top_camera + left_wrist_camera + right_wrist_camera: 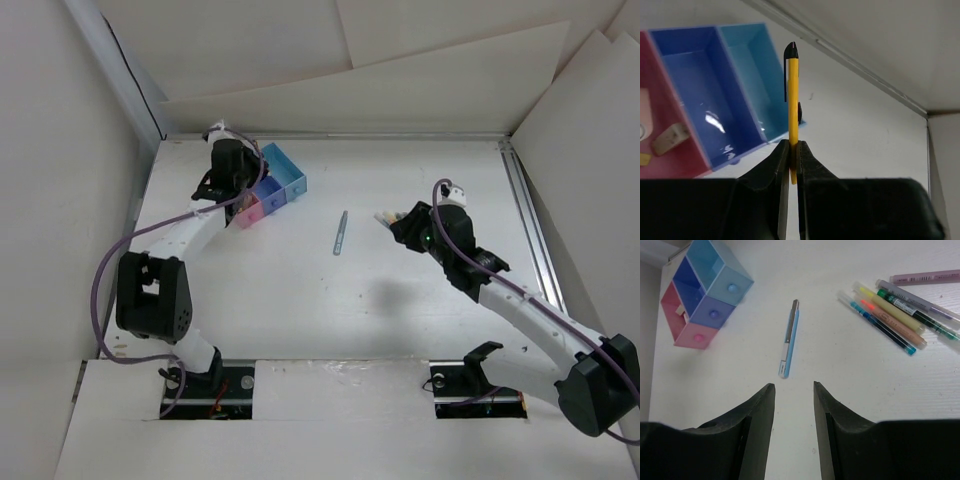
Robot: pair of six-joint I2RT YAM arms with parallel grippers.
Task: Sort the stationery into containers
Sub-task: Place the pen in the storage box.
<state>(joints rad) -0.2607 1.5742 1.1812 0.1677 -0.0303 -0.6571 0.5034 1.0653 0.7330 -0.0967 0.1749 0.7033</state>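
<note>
My left gripper (793, 145) is shut on a thin yellow pen (793, 100), which sticks up from between the jaws, black cap end farthest out. It hangs beside the containers, three joined bins: pink (675, 165), dark blue (700, 75) and light blue (752, 65). A beige eraser block (670, 137) lies in the pink bin. In the top view the left gripper (232, 185) is over the bins (270, 190). A pale blue-grey utility knife lies mid-table, just ahead of my open, empty right gripper (794, 386).
Several markers and pens (890, 315) lie fanned out on the table to the right of the pale utility knife, close by the right gripper (400, 222) in the top view. White walls and a metal rail (525, 210) border the table.
</note>
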